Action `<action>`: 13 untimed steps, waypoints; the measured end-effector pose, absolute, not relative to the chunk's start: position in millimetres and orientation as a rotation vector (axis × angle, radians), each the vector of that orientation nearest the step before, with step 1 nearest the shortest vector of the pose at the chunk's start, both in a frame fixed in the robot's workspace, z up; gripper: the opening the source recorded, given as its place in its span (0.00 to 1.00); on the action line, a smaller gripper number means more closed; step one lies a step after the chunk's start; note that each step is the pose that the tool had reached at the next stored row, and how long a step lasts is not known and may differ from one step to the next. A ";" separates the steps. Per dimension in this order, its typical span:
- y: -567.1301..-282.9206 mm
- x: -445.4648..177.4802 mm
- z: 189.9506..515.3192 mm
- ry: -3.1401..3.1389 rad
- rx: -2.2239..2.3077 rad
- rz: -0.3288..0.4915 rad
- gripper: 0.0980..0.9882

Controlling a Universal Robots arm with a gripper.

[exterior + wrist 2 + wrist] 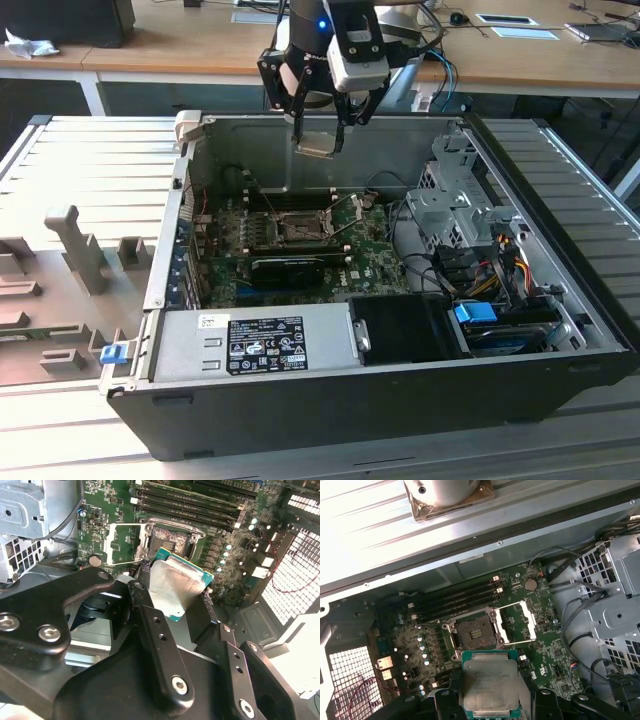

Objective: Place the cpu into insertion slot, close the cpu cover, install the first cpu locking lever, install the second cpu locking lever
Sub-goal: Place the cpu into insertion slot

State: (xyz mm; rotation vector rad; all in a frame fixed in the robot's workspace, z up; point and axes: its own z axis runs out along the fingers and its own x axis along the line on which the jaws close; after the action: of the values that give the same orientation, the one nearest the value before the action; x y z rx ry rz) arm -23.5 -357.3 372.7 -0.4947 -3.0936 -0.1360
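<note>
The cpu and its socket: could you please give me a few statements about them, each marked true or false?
1. The gripper grips the cpu in the air above the board. True.
2. The cpu sits in the insertion slot. False: the slot is empty and its pin field is bare.
3. The cpu cover is swung open beside the slot. True.
4. The gripper is open and empty. False: it is closed on the cpu's edges.

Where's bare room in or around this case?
Bare: the insertion slot, cpu cover flipped open beside it; the ribbed table at the exterior view's right of the case. Crowded: cables by the drive cage. The gripper holds the cpu.
</note>
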 end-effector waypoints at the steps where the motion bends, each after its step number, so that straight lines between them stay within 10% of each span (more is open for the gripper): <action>1: -357.3 -23.5 372.6 -3.093 -0.500 -0.136 0.48; 13: -357.3 -23.6 370.4 -3.087 -0.545 -0.135 0.48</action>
State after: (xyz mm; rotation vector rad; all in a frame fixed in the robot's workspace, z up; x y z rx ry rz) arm -23.6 -357.3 370.4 -0.5450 -3.0867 -0.1353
